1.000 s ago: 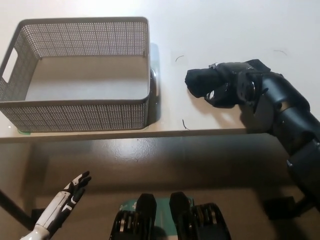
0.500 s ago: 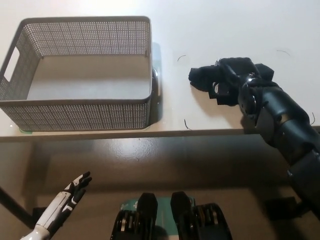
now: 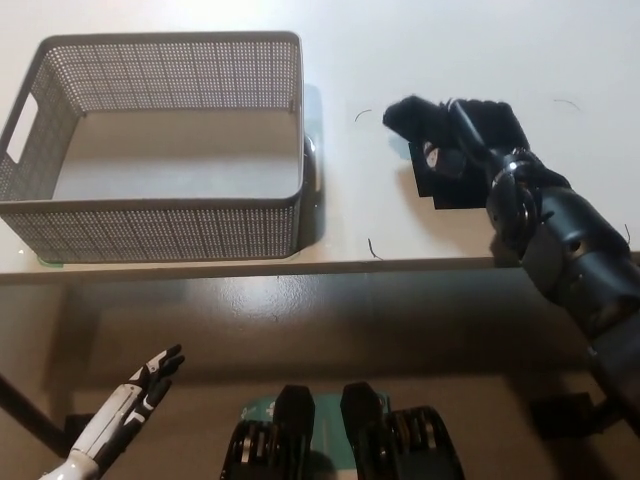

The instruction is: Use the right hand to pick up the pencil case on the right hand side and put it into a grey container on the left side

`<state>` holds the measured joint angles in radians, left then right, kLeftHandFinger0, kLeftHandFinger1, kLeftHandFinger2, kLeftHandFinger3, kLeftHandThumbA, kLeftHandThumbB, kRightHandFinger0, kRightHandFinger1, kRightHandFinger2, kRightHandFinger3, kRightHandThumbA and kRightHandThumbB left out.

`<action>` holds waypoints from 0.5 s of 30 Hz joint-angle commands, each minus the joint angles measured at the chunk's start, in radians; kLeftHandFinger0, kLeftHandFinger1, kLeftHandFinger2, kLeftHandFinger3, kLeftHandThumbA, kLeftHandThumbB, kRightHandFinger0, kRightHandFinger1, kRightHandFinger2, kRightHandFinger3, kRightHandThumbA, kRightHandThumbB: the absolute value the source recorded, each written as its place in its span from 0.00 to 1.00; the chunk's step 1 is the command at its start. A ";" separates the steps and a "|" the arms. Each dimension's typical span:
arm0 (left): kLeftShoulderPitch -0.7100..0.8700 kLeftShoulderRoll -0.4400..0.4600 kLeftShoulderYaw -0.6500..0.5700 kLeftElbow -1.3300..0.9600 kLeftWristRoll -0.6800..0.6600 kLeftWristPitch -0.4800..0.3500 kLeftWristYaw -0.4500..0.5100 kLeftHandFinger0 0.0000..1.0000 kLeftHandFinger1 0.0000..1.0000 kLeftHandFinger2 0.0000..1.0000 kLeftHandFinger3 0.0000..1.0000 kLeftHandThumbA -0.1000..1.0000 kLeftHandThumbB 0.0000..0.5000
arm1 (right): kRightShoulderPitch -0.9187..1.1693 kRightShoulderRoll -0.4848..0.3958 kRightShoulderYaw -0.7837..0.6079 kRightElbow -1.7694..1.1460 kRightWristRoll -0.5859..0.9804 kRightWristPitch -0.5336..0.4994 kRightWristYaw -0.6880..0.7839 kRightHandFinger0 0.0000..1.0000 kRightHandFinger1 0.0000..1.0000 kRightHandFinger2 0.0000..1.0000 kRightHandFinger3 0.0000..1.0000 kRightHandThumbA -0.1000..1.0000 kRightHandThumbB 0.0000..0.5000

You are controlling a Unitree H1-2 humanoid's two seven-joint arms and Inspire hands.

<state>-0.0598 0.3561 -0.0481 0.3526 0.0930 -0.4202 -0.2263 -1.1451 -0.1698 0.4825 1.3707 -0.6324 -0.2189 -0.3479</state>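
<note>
2 hands, 1 basket (image 3: 170, 215), 1 black case (image 3: 410, 118).
Left hand (image 3: 135, 392) hangs open below the table (image 3: 450, 245) edge; the basket sits far left; bare tabletop separates it from the right hand (image 3: 465, 140), which is above the case near the front edge.

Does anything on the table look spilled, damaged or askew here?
Nothing stands out. The grey perforated plastic container sits upright and empty on the white table; the black right hand is above the black pencil case.
</note>
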 commanded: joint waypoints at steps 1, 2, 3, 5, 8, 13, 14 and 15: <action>-0.022 0.032 0.002 -0.016 0.010 -0.043 -0.002 1.00 1.00 1.00 1.00 1.00 0.67 | -0.099 -0.022 -0.060 -0.108 0.059 -0.112 -0.091 0.00 0.38 0.83 0.86 0.00 0.26; -0.023 0.033 0.001 -0.015 0.006 -0.043 -0.005 1.00 1.00 1.00 1.00 1.00 0.67 | -0.107 -0.021 -0.069 -0.147 0.056 -0.123 -0.098 0.00 0.42 0.83 0.95 0.00 0.28; -0.022 0.033 0.001 -0.016 0.006 -0.039 -0.005 1.00 1.00 1.00 1.00 1.00 0.67 | -0.109 -0.020 -0.075 -0.168 0.053 -0.124 -0.099 0.00 0.43 0.82 0.96 0.00 0.27; -0.022 0.033 0.001 -0.014 0.006 -0.038 -0.004 1.00 1.00 1.00 1.00 1.00 0.66 | -0.126 -0.012 -0.083 -0.218 0.044 -0.116 -0.099 0.00 0.45 0.82 0.93 0.00 0.26; -0.021 0.034 0.001 -0.015 0.010 -0.044 -0.002 1.00 1.00 1.00 1.00 1.00 0.63 | -0.148 -0.001 -0.091 -0.297 0.039 -0.117 -0.077 0.00 0.45 0.82 0.94 0.00 0.35; -0.019 0.039 -0.002 -0.009 0.021 -0.047 -0.001 1.00 1.00 1.00 1.00 1.00 0.61 | -0.178 0.031 -0.088 -0.408 0.025 -0.074 -0.039 0.00 0.33 0.78 0.75 0.00 0.33; -0.019 0.041 -0.001 -0.009 0.019 -0.049 -0.003 1.00 1.00 1.00 1.00 1.00 0.61 | -0.189 0.044 -0.086 -0.430 0.021 -0.068 -0.037 0.00 0.29 0.75 0.74 0.00 0.31; -0.018 0.040 -0.001 -0.009 0.017 -0.048 -0.004 1.00 1.00 1.00 1.00 1.00 0.62 | -0.194 0.053 -0.087 -0.447 0.022 -0.061 -0.029 0.00 0.27 0.73 0.75 0.00 0.27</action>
<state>-0.0686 0.3669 -0.0481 0.3542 0.1038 -0.4246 -0.2276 -1.2434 -0.1484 0.4066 1.0069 -0.6087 -0.2764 -0.3812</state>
